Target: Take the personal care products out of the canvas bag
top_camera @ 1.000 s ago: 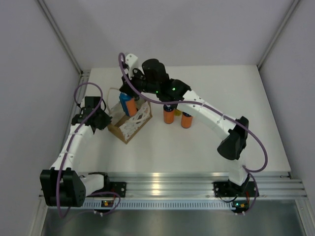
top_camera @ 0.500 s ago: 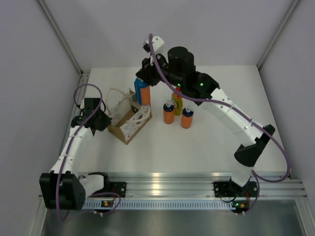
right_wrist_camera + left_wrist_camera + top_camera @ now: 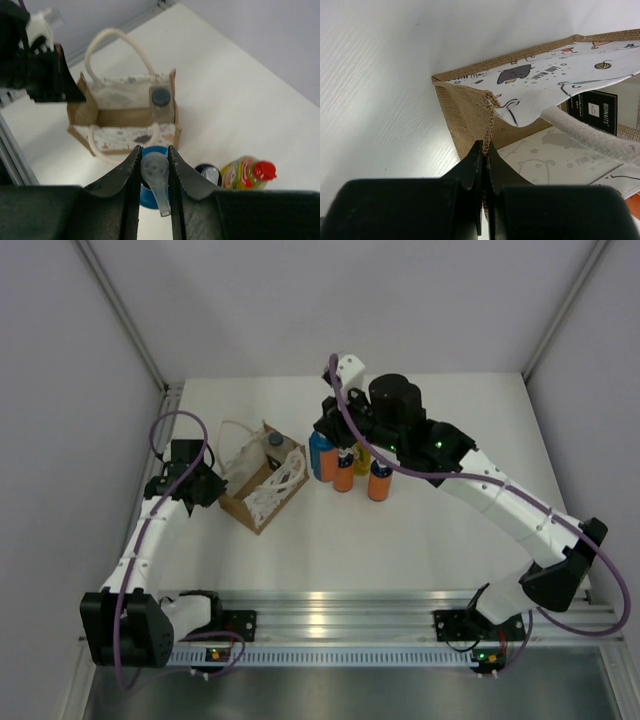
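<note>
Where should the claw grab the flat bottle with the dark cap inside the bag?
Best guess: pinch the flat bottle just below its dark cap, coming straight down from above. It stands upright against one end wall of the canvas bag, so the walls cover its sides and only the top is free. Drop in between the two cord handles.

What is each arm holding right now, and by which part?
The right fingers clamp an orange-and-blue bottle by its pale cap. The left fingers pinch the canvas bag at a corner of its rim.
</note>
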You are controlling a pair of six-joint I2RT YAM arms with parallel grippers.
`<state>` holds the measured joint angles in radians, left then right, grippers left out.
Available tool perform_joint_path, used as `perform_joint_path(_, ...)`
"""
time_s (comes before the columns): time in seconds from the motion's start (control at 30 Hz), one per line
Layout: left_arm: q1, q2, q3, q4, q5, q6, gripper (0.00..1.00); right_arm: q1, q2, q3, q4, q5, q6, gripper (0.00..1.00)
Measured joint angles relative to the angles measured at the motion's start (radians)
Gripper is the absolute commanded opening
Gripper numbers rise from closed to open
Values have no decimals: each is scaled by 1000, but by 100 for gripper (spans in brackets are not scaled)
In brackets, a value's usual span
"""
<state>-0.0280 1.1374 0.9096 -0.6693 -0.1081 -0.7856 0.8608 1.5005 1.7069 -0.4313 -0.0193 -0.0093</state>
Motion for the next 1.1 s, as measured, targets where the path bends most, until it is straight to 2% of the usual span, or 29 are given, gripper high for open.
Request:
perform_joint_path(0.17,0,2,0,0,8,0,0,-2,-72,-216,31,1,-9,0)
perform_joint_path(0.5,0,6,0,2,15,4,0,-11,-95,-460,163,-16,-8,0)
perform_joint_path(0.7,0,6,0,2,19,4,0,-14,-96,-567,249,-31,-9,0)
perform_joint_path(1.1,0,6,0,2,30,7,0,-26,-96,-676,361,-58,-25,0)
